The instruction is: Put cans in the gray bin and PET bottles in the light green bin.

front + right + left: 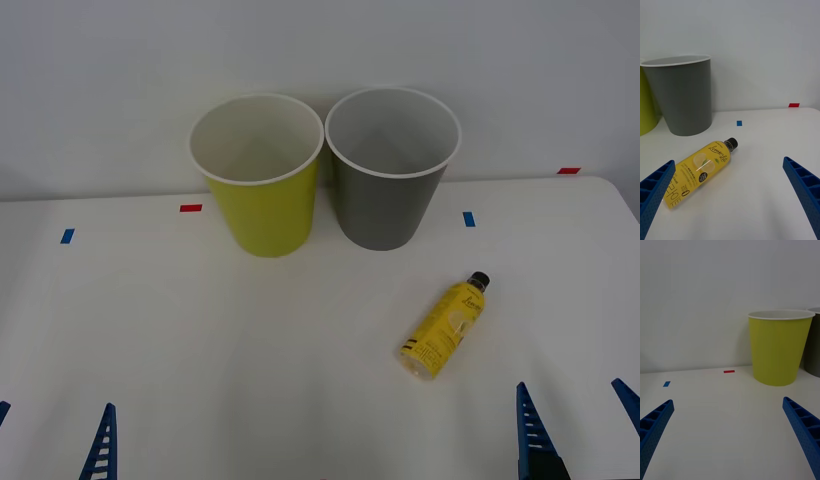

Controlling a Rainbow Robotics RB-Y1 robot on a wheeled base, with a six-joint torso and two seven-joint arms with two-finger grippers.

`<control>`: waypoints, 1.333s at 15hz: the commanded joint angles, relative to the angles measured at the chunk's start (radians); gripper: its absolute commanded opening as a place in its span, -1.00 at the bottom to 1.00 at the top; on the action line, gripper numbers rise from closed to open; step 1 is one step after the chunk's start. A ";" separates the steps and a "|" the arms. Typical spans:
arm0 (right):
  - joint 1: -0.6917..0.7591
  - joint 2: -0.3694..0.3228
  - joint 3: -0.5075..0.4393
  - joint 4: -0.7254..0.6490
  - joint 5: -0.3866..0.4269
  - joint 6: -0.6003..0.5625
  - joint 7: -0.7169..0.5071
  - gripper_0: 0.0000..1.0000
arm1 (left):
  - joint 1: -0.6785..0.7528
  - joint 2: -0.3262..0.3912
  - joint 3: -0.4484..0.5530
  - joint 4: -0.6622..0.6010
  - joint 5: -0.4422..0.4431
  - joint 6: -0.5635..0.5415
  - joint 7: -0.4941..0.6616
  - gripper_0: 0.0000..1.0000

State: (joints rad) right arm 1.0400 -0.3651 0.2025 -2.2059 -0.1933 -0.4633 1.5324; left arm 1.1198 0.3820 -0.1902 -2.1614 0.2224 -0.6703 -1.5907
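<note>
Pickup not begun: the right tool (pixel 730 202), fingers apart, faced the PET bottle (pixel 700 168) lying just ahead; left tool (pixel 730 438) waited, likewise spread.

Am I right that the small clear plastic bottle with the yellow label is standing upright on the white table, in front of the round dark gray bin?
Not quite. The small clear plastic bottle lies on its side on the white table, black cap pointing to the back right, past the round dark gray bin. The front view and right wrist view both show it. It is in front of that bin.
</note>
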 commanded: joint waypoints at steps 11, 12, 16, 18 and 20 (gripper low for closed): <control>0.000 0.000 0.000 0.000 0.000 0.000 0.000 1.00 | 0.000 0.000 0.000 0.000 0.000 0.000 0.000 1.00; 0.000 0.000 0.000 0.000 0.000 0.000 0.000 1.00 | 0.000 0.000 0.000 0.000 0.000 0.000 0.000 1.00; 0.000 0.000 0.000 0.000 0.000 0.000 0.000 1.00 | 0.000 0.000 0.000 0.000 0.000 0.000 0.000 1.00; 0.000 0.000 0.000 0.000 0.000 0.000 0.000 1.00 | 0.000 0.000 0.000 0.000 0.000 0.000 0.000 1.00; 0.000 0.000 0.000 0.000 0.000 0.000 0.000 1.00 | 0.000 0.000 0.000 0.000 0.000 0.000 0.000 1.00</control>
State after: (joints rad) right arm 1.0400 -0.3651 0.2025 -2.2059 -0.1933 -0.4633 1.5324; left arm 1.1198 0.3820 -0.1902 -2.1614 0.2224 -0.6703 -1.5907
